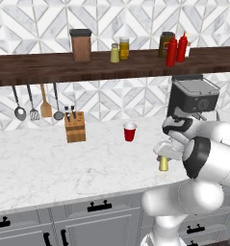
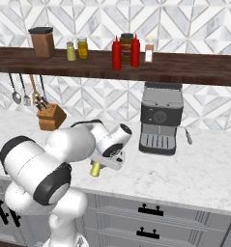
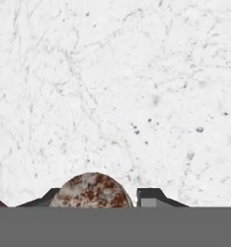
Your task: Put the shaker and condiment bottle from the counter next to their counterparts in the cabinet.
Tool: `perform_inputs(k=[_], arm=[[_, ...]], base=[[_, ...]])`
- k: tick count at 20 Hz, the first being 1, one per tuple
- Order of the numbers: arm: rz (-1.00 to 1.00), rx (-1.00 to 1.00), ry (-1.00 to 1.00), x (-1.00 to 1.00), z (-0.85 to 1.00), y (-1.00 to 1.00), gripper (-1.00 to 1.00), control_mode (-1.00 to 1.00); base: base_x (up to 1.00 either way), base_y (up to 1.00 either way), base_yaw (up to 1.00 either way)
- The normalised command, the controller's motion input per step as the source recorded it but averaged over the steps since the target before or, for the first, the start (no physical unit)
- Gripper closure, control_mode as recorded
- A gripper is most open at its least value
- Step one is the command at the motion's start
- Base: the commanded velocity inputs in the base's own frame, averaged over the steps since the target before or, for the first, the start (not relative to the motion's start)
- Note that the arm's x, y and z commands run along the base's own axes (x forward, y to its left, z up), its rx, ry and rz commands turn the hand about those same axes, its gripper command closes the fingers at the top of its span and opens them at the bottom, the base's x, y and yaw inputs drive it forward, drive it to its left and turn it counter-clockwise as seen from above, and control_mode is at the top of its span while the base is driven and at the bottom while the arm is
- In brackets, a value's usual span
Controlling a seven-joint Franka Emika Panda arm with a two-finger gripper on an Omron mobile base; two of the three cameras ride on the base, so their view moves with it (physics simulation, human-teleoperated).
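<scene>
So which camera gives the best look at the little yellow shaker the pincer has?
The left base view: the shaker shows its yellow body below the pincer. The right base view shows less of it; the hand view, just its speckled cap from above.

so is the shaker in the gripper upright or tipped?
Nearly upright: the shaker is held a little tilted just above the counter, its cap facing the hand camera between the fingers.

A yellow-green shaker [image 1: 163,164] was seen held just above the white marble surface [image 1: 49,168], near its front edge, with its top hidden under the gripper [image 1: 163,153]. The jaws were closed on it. A red cup [image 1: 130,131] stood farther back, and a knife block [image 1: 75,127] to its left. On the shelf [image 1: 49,67] a matching shaker [image 1: 115,53] and two red bottles [image 1: 176,49] side by side were seen. A coffee machine [image 1: 195,97] stood at the right.
</scene>
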Motion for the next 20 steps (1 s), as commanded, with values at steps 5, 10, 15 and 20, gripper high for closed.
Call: perform_inputs(k=[5,10,15,20], arm=[[-0.02,0.0,-0.27,0.0,0.94,0.02,1.0,-1.0],[-0.02,0.0,-0.31,-0.22,0.65,0.14,1.0,-1.0],[0.0,-0.02,-0.2,-0.01,0.54,0.24,1.0,-1.0],[0.0,-0.01,-0.14,0.05,0.95,0.06,1.0,-1.0]], base=[[0.0,0.0,0.0],[0.0,0.0,0.0],[0.0,0.0,0.0],[0.0,0.0,0.0]])
